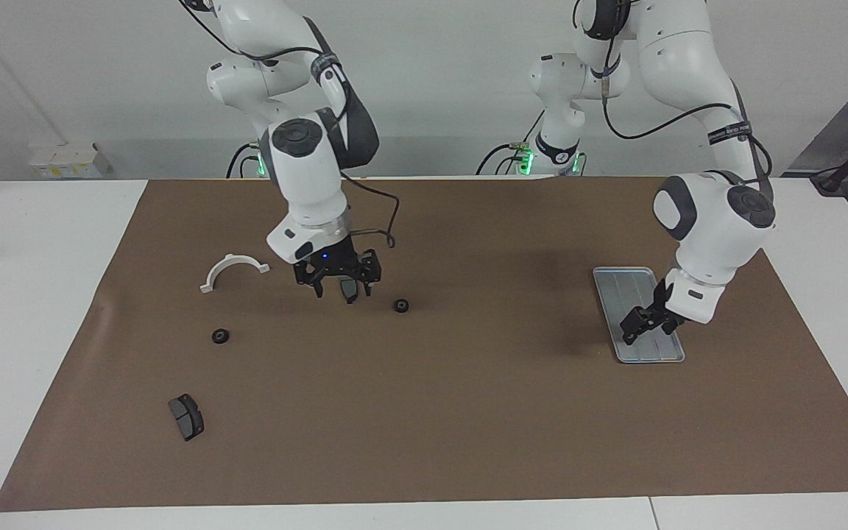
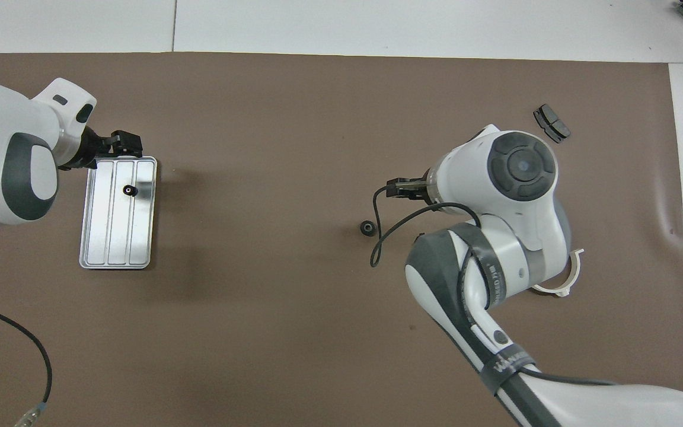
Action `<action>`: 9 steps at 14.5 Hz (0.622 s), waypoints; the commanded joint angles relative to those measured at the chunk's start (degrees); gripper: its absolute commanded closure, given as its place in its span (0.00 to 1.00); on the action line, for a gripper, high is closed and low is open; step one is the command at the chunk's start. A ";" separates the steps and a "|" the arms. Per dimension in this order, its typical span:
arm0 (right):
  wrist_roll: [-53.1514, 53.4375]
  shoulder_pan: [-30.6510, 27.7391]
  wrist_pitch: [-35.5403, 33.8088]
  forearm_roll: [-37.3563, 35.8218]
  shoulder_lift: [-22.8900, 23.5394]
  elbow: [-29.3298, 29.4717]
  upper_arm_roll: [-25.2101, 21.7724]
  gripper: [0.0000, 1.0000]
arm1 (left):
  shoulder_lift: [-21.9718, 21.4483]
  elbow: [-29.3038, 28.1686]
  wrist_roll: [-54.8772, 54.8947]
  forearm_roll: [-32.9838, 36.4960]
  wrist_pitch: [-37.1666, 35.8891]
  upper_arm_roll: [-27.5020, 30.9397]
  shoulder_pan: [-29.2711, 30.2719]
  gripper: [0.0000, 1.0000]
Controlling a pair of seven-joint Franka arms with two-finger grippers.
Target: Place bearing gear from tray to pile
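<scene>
Ridged silver tray with raised rim sits toward the left arm's end of the brown mat; a small black round gear lies in it. Left gripper hangs over the tray's farther end beside the gear, finger spread unreadable. Right gripper waits open, empty, over bare mat amid the pile, near a gear

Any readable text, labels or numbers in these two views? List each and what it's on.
None can be read for certain.
Black band on the right arm, overhead view: white lettering, too blurred to read.
Black bands on both arms, facing view: white lettering, too small to read.
Tray, gears, brake pad and white bracket: no markings visible.
</scene>
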 commanded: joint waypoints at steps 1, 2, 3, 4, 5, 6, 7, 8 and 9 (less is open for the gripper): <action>3.38 3.44 1.89 -0.03 4.51 3.20 -0.35 0.00 | -2.75 -4.53 4.81 0.58 1.34 -0.79 2.72 0.00; 3.65 4.50 3.12 -0.20 5.39 3.11 -0.26 0.00 | -2.57 -5.40 4.72 0.58 2.65 -0.79 2.82 0.00; 3.91 5.38 3.48 -0.38 6.61 3.20 -0.26 0.00 | -2.49 -6.54 4.64 0.58 4.40 -0.88 2.73 0.00; 4.00 6.17 4.96 -1.16 8.36 3.20 -0.26 0.00 | -2.40 -7.86 4.55 0.49 5.99 -0.88 2.47 0.00; 4.18 6.61 6.54 -2.13 9.95 3.11 -0.35 0.00 | -2.40 -8.48 4.29 0.49 6.61 -0.88 2.29 0.00; 4.26 6.62 7.60 -3.01 11.44 3.02 -0.26 0.00 | -2.31 -8.49 4.20 0.41 6.44 -0.88 2.12 0.07; 4.27 6.62 8.92 -3.45 12.50 3.02 -0.26 0.00 | -2.31 -8.49 4.11 0.41 6.18 -0.88 1.94 0.13; 4.27 6.62 9.45 -3.54 12.95 2.85 -0.26 0.00 | -2.31 -8.58 4.11 0.41 5.92 -0.88 1.76 0.19; 4.09 6.70 9.11 -3.55 12.95 2.67 -0.35 0.08 | -2.31 -8.58 4.11 0.41 5.83 -0.88 1.76 0.25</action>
